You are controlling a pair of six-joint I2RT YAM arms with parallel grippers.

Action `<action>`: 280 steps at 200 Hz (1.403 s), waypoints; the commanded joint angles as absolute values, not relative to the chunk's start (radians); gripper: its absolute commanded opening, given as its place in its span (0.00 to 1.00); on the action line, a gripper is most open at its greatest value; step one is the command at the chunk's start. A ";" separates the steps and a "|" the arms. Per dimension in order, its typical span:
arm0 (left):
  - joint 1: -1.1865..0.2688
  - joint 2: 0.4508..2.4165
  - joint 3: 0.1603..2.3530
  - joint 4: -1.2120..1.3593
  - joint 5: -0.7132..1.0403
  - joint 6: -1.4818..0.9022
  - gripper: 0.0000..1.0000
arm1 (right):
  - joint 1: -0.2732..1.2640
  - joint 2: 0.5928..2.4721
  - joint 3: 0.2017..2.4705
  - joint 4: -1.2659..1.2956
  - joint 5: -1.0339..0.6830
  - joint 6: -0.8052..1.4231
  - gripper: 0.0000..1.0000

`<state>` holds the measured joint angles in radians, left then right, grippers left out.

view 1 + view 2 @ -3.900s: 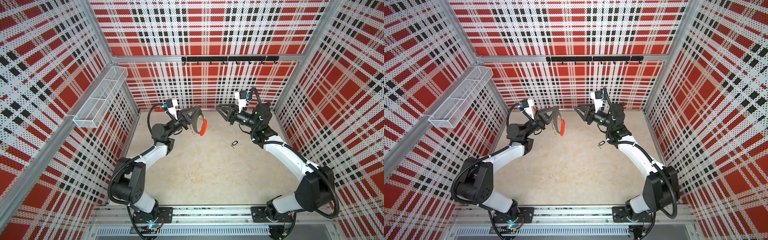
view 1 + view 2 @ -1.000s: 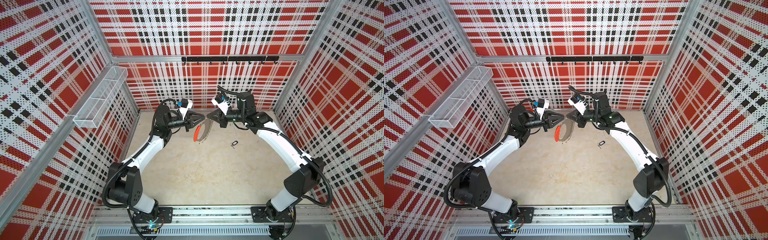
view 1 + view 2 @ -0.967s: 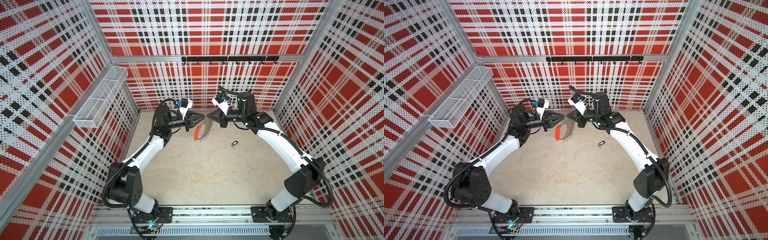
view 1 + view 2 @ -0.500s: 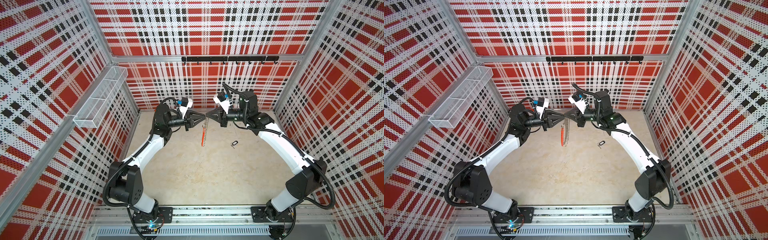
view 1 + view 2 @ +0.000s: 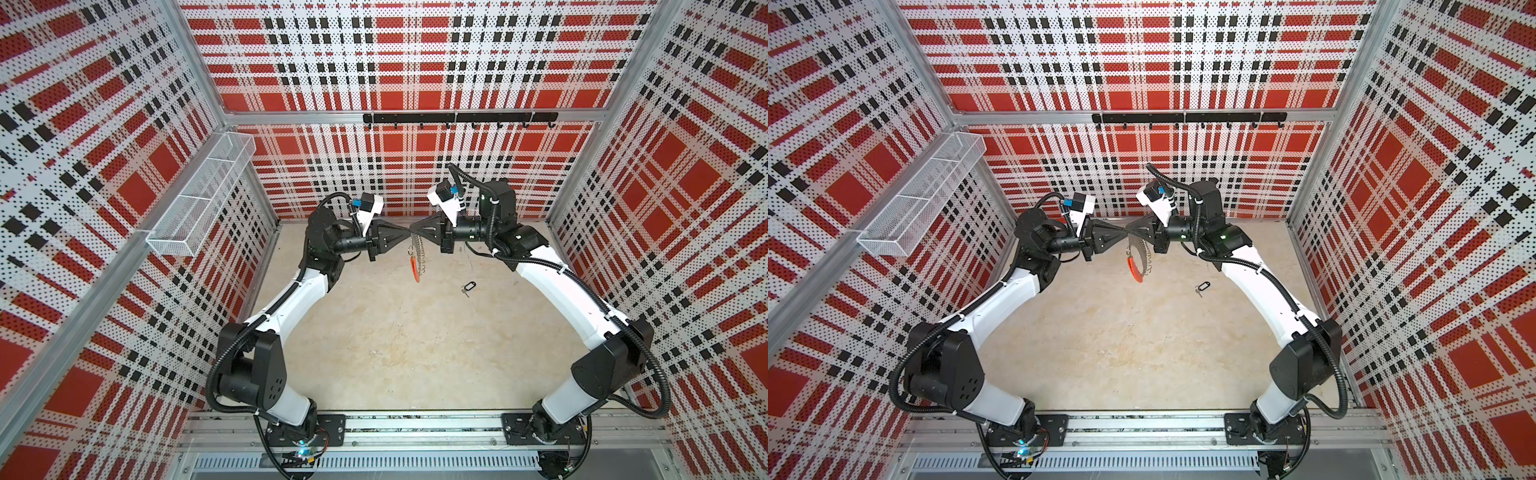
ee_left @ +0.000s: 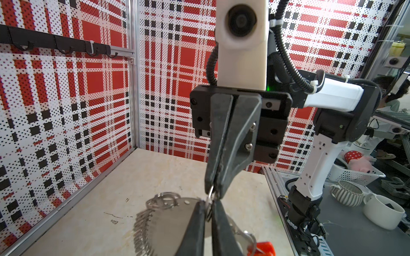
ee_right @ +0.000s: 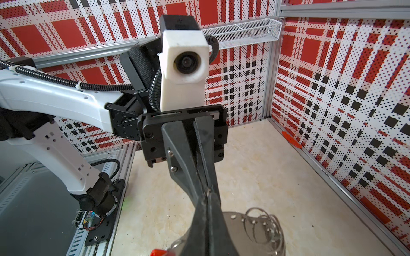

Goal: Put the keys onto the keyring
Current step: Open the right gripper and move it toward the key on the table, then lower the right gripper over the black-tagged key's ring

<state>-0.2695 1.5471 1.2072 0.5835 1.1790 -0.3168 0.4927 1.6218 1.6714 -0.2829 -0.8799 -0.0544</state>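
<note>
Turned edge-on since a second ago, your keyring (image 5: 417, 259) now hangs as a thin sliver in a top view, its hoop hard to trace. Your left gripper (image 5: 405, 238) and right gripper (image 5: 413, 230) meet tip to tip, the right clamped on its top wire, the left still closing on it. Your keys (image 5: 467, 287) lie well apart on the table (image 5: 395, 340). The left wrist view cuts off the red segment (image 6: 263, 248).
</note>
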 commanded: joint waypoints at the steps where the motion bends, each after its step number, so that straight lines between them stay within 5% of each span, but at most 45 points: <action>1: -0.264 1.561 1.212 0.685 1.200 -0.365 0.08 | 0.508 1.640 1.700 -0.255 -0.929 -0.053 0.00; 17: -0.265 1.564 1.198 0.743 1.208 -0.426 0.00 | 0.509 1.645 1.700 -0.255 -0.933 -0.051 0.00; 87: -0.259 1.584 1.117 1.106 1.195 -0.693 0.00 | 0.511 1.640 1.631 -0.148 -0.908 0.020 0.00; 94: -0.256 1.582 1.110 1.111 1.173 -0.698 0.00 | 0.511 1.633 1.615 -0.121 -0.880 0.041 0.21; 111: -0.255 1.577 1.084 1.110 1.093 -0.709 0.00 | 0.501 1.603 1.564 -0.041 -0.791 0.101 0.47; 135: -0.219 1.559 1.030 1.110 0.993 -0.704 0.00 | 0.458 1.509 1.434 0.094 -0.670 0.186 0.59; 167: -0.217 1.515 0.959 1.074 0.905 -0.647 0.00 | 0.370 1.341 1.190 0.173 -0.390 0.271 0.62; 210: -0.235 1.445 0.942 0.774 0.706 -0.427 0.00 | 0.331 1.286 0.988 -0.001 -0.011 0.303 0.54; 238: -0.294 1.403 0.934 0.591 0.507 -0.258 0.00 | 0.328 1.360 0.967 -0.151 0.085 0.300 0.55; 280: -0.303 1.381 0.914 0.541 0.427 -0.305 0.00 | 0.323 1.524 0.985 -0.246 0.098 0.263 0.48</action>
